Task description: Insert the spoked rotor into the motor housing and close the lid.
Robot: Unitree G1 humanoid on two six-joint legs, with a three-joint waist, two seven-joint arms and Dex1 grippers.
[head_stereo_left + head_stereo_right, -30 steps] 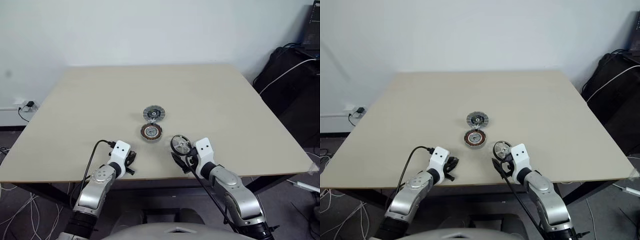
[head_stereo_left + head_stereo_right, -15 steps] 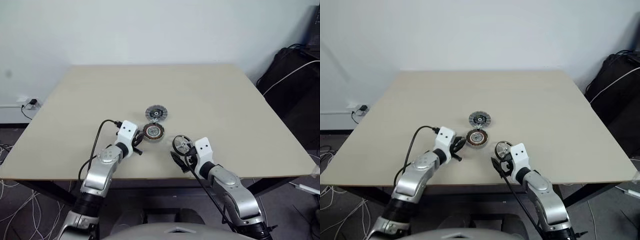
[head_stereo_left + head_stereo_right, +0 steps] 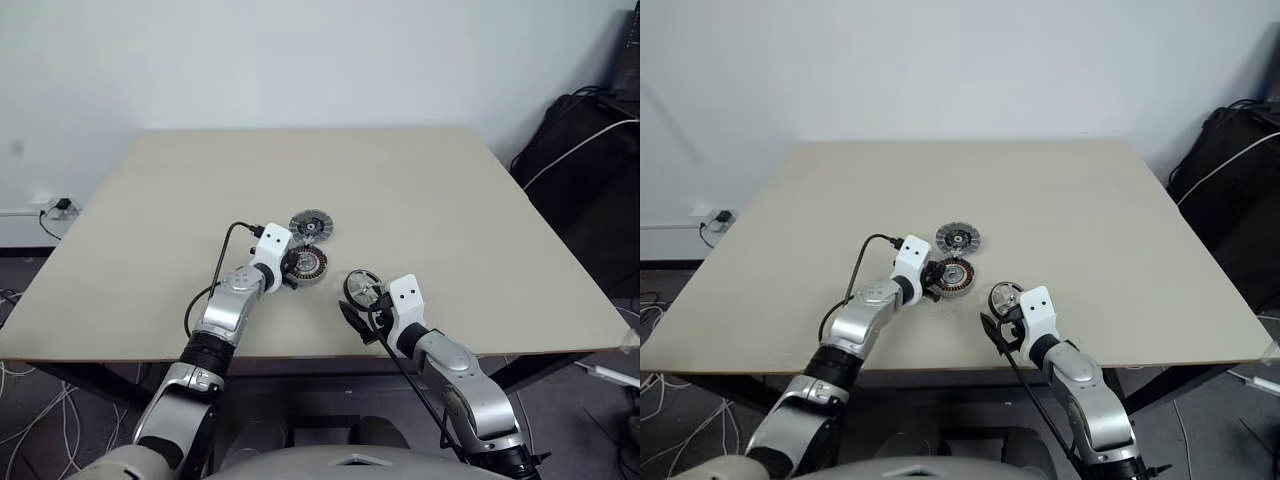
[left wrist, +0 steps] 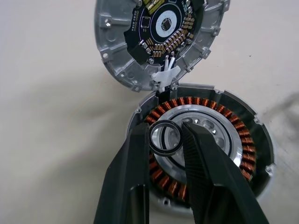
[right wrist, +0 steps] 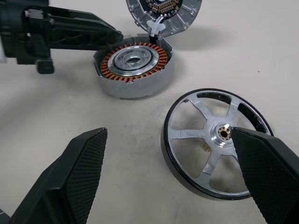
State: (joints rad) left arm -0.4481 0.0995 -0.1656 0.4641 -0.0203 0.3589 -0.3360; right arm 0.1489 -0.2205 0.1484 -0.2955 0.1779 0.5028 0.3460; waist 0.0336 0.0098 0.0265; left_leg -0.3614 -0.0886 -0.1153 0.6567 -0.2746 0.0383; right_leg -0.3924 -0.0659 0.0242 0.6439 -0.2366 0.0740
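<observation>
The left tool [image 4: 164, 140] is closed on a small dark ring [image 4: 165, 137], pinched between its two black fingers and held over the silvery centre of the housing [image 4: 205, 149]. From the head views the tool's fingers cover the housing's left edge, so whether they touch it cannot be told; the ring is too small to make out there. The housing's lower rim is hidden behind the fingers in the left wrist view. Just beyond the housing lies the lid [image 3: 310, 225], its ribbed rim and dark circuit face up, touching the housing at a white clip; its far edge is cut off in both wrist views.

To the right, well apart from the housing, the rotor [image 5: 217, 142] lies flat near the surface's front edge. The right tool [image 5: 166, 161] hangs open, one finger over the rotor's edge, the other off to its side.

The surface [image 3: 400, 190] is a pale beige tabletop. A white wall stands behind, cables lie on the floor and a socket is on the wall at left, and dark bags with a white cable sit at right.
</observation>
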